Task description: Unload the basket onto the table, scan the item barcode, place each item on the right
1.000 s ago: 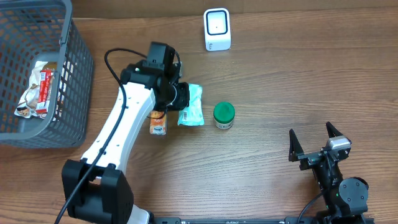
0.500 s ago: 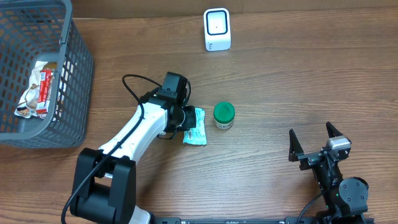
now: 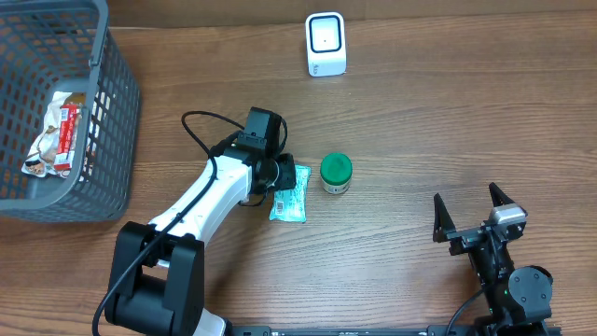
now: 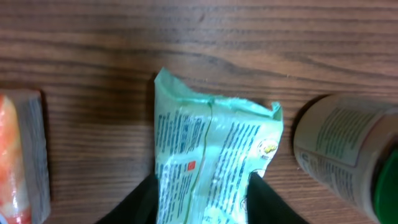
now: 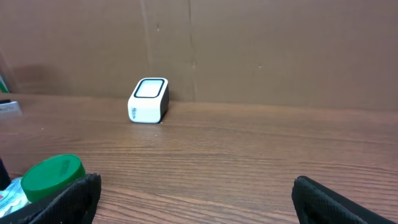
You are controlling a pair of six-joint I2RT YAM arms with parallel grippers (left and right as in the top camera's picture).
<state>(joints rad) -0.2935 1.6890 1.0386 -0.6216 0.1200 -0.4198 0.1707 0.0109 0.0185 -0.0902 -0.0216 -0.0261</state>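
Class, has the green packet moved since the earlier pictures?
Yes. The packet shifted toward the near edge, ending lower in view than the jar.

Wooden table (image 3: 448, 121) bears basket (image 3: 117, 140), scanner (image 3: 326, 44), jar (image 3: 336, 173), packet (image 3: 290, 199).

White-shelled left arm (image 3: 201, 201), black joints, cable (image 3: 198, 119)

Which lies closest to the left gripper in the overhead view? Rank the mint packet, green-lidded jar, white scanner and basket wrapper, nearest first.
1. mint packet, right at the left gripper.
2. green-lidded jar, just to the gripper's right.
3. white scanner, at the table's far edge.
4. basket wrapper, far to the left.
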